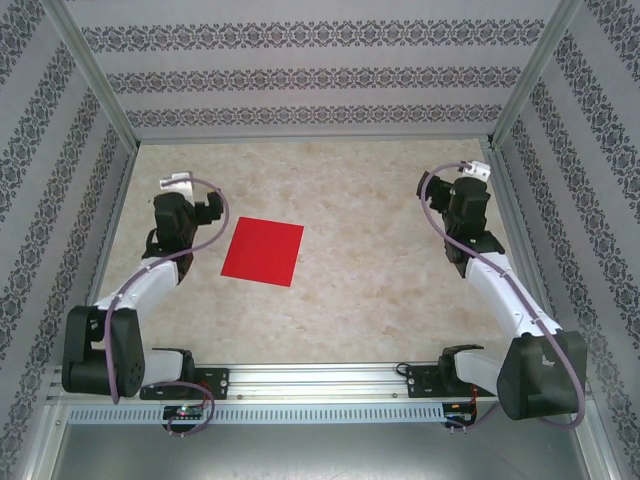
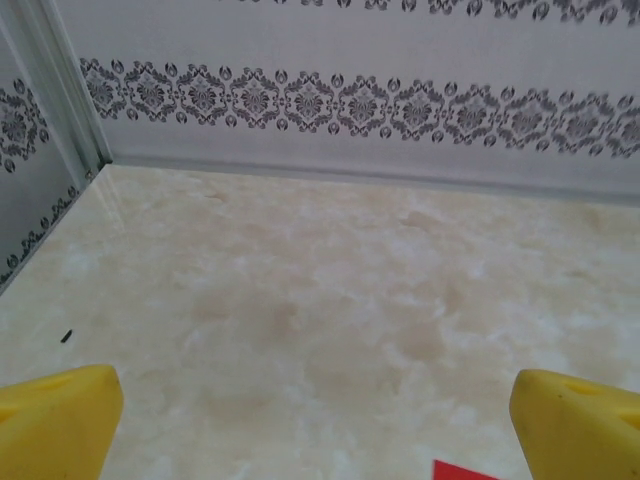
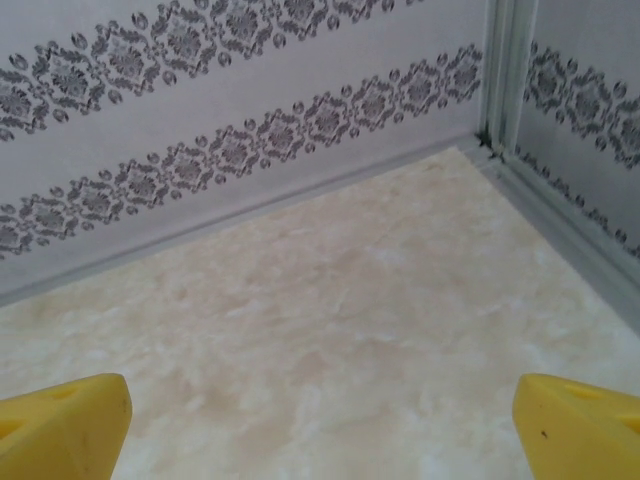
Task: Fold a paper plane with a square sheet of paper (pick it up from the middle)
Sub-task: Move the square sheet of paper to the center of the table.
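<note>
Nothing of the folding is done yet, as far as can be judged. The square sheet of paper point(image 1: 262, 252) lies flat and uncreased on the table point(image 1: 380, 290), left of the middle, one corner turned toward 5 o'clock. No crease, flap or pointed nose shows on it, so every fold is left to make, and the first pick from the middle has not begun.

The left arm point(image 1: 150, 280) reaches up the table, and the left jaws sit at 10 o'clock of the sheet, near it but not touching. They stand released and wide apart with nothing between them. In the wrist view their yellow fingers point(image 2: 60, 425) frame bare table, and a red corner of the sheet pokes in at 5 o'clock.

The right arm point(image 1: 500, 290) stands at 3 o'clock of the sheet, well apart from it. The right jaws are spread just as wide and grasp nothing; between their fingers point(image 3: 575, 425) is plain table.

There is no box, tray or other holder here; the sheet rests straight on the table.
</note>
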Controlling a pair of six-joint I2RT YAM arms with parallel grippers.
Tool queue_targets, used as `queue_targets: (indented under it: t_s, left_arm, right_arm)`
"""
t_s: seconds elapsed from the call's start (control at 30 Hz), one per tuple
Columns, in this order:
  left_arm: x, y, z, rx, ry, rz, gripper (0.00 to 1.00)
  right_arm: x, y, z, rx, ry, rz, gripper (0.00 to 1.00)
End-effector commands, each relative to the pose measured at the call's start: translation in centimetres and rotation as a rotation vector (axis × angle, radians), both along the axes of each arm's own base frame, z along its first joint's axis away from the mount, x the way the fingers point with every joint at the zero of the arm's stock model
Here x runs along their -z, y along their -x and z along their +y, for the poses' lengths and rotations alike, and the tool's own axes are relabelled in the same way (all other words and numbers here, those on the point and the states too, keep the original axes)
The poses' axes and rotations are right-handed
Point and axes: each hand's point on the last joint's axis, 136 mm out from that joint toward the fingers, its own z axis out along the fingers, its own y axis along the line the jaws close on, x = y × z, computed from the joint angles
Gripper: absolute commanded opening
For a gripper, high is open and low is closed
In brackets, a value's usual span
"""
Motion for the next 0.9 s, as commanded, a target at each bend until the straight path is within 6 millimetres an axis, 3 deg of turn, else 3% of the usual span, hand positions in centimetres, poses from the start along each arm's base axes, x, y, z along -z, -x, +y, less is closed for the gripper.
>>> queue_targets:
  t_s: [0.0, 0.13, 0.37, 0.5, 0.7, 0.87]
  left_arm:
    - [0.7, 1.4, -0.6, -0.025, 0.122, 0.169, 1.00]
    - [-1.1, 1.8, -1.0, -0.017, 0.158, 0.212, 1.00]
    - [-2.9, 3.5, -1.0, -0.048, 0.227, 0.278, 1.00]
    - [-3.5, 4.5, 0.1, -0.111, 0.216, 0.312, 1.00]
    - [-4.7, 5.7, 0.8, -0.144, 0.223, 0.294, 1.00]
    - [-4.9, 5.9, 0.9, -0.144, 0.222, 0.292, 1.00]
  right_arm:
    - [4.8, 2.4, 3.5, -0.036, -0.070, 0.251, 0.98]
    - [6.0, 2.1, 10.4, -0.168, -0.016, 0.324, 0.98]
    - [9.6, 3.7, 26.9, -0.491, 0.171, 0.435, 0.98]
    - [12.0, 5.2, 34.6, -0.633, 0.278, 0.486, 0.98]
    - [14.9, 6.1, 40.8, -0.735, 0.323, 0.569, 0.98]
    - [17.0, 6.2, 43.3, -0.788, 0.378, 0.613, 0.98]
